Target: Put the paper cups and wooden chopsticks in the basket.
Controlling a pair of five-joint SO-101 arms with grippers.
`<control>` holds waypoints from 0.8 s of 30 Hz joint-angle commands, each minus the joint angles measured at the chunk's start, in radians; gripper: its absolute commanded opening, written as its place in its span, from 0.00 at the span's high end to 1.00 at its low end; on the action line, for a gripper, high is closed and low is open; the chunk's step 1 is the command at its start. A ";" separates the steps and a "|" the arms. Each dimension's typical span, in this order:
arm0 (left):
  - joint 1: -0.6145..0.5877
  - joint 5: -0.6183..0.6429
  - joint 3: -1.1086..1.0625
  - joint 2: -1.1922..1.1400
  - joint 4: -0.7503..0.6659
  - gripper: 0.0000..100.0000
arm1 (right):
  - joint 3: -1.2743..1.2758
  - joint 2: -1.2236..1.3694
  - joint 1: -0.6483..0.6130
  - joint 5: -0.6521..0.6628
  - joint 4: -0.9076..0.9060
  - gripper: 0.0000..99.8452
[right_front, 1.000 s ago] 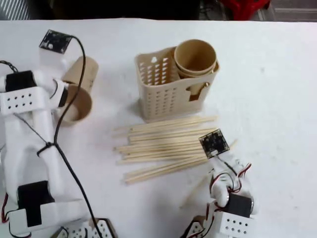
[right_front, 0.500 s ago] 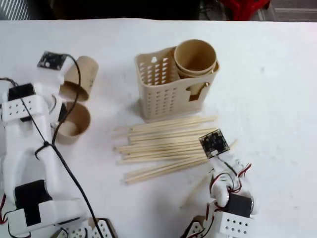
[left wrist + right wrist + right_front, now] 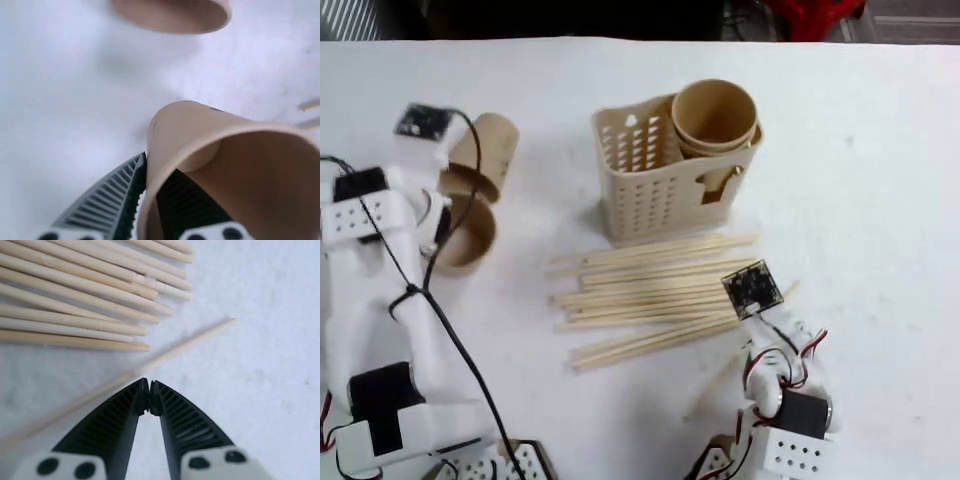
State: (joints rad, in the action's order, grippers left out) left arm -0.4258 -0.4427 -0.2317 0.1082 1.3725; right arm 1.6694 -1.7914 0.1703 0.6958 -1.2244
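Observation:
My left gripper [image 3: 147, 170] is shut on the wall of a brown paper cup [image 3: 225, 165], one finger inside and one outside; in the high view this cup [image 3: 468, 238] sits at the table's left. A second paper cup [image 3: 486, 148] lies on its side just beyond it. The cream basket [image 3: 645, 200] stands mid-table with stacked paper cups [image 3: 715, 115] in its right part. Wooden chopsticks [image 3: 655, 295] lie in a loose pile in front of the basket. My right gripper [image 3: 149, 390] is shut and empty, right over a single stray chopstick [image 3: 185, 345].
The white table [image 3: 860, 180] has open room to the right of the basket and behind it. A black cable [image 3: 440, 300] runs along the left arm. The right arm's base [image 3: 785, 415] sits at the near edge.
The left arm has drawn back a little toward the near left with the cup, whose mouth now faces more upward. The right arm has not moved.

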 commanded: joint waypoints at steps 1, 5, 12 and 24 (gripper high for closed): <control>0.035 0.032 0.262 0.015 0.169 0.98 | 0.011 -0.008 0.004 0.011 -0.004 0.98; 0.151 0.114 0.618 0.016 0.385 0.98 | 0.011 -0.008 0.004 0.011 -0.002 0.98; 0.536 0.275 1.036 0.021 0.404 0.98 | 0.011 -0.008 0.004 0.008 -0.002 0.98; 1.009 0.384 0.848 -0.056 -0.092 0.98 | 0.011 -0.008 -0.001 0.011 -0.004 0.98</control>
State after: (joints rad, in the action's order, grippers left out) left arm 0.5363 -0.0729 0.6951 0.0790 1.4354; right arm 1.6694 -1.7914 0.1703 0.6958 -1.2244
